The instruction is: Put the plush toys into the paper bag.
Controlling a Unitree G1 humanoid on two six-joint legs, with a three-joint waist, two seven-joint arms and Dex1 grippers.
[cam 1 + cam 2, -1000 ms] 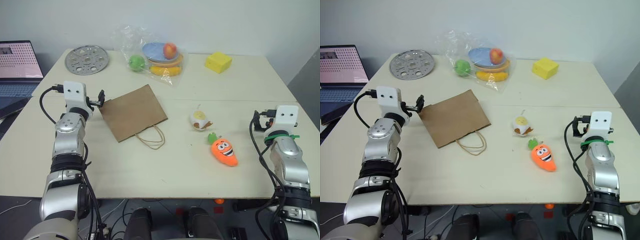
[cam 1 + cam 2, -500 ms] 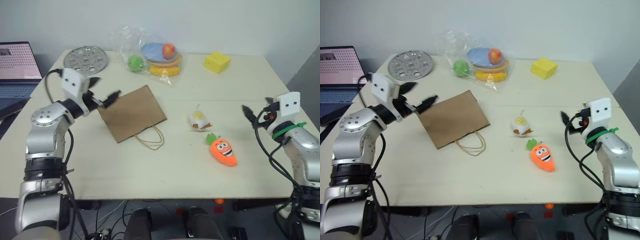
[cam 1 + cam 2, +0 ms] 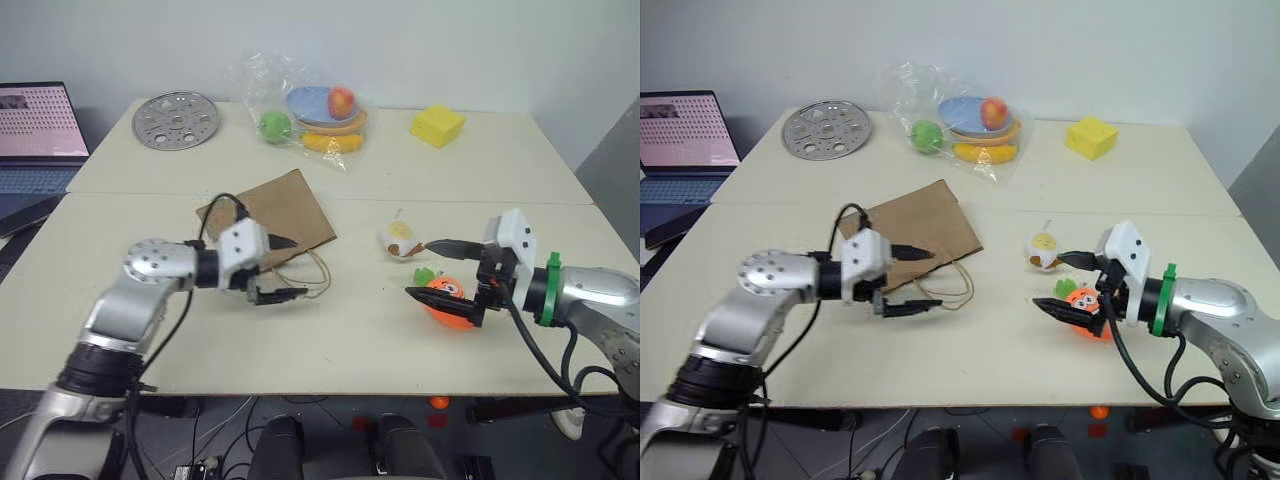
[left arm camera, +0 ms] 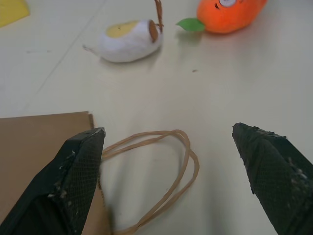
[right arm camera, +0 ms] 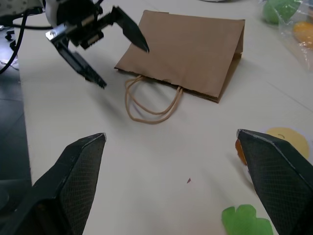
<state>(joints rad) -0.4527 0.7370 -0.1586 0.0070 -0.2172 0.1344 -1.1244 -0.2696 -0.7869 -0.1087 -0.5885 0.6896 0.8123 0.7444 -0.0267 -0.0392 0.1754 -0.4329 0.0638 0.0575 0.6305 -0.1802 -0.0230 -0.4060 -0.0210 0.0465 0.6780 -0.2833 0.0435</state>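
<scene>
— So, what is sitting in the containers right now?

— Well, the paper bag (image 3: 268, 224) is lying flat and closed on the table (image 3: 330, 340), its loop handles (image 4: 161, 171) trailing toward the near edge, and as far as the flat shape suggests nothing is lying inside it. Farther back, a clear plastic bag (image 3: 300, 105) is holding a blue plate (image 3: 965, 112), a red fruit (image 3: 340, 100), a green fruit (image 3: 272, 125) and what seems to be a banana, though the wrapping is blurring it.

— And the toys?

— Both are lying out on the table, right of the paper bag. The white egg-shaped toy (image 3: 399, 238) is resting on its side, and the orange carrot (image 4: 230, 14) is lying just beside it, nearer the front edge.

— How are the fingers standing?

— The left gripper (image 3: 285, 268) is hovering over the bag's handles with its fingers spread wide, holding nothing. The right gripper (image 3: 432, 268) is hanging just by the carrot, fingers also wide apart and empty.

— Anything else around?

— A yellow block (image 3: 436, 125) and a round perforated metal disc (image 3: 175, 120) are sitting at the far side, a laptop (image 3: 38, 135) is standing open to the left, and a pale wall (image 3: 450, 40) is rising behind the table.
</scene>
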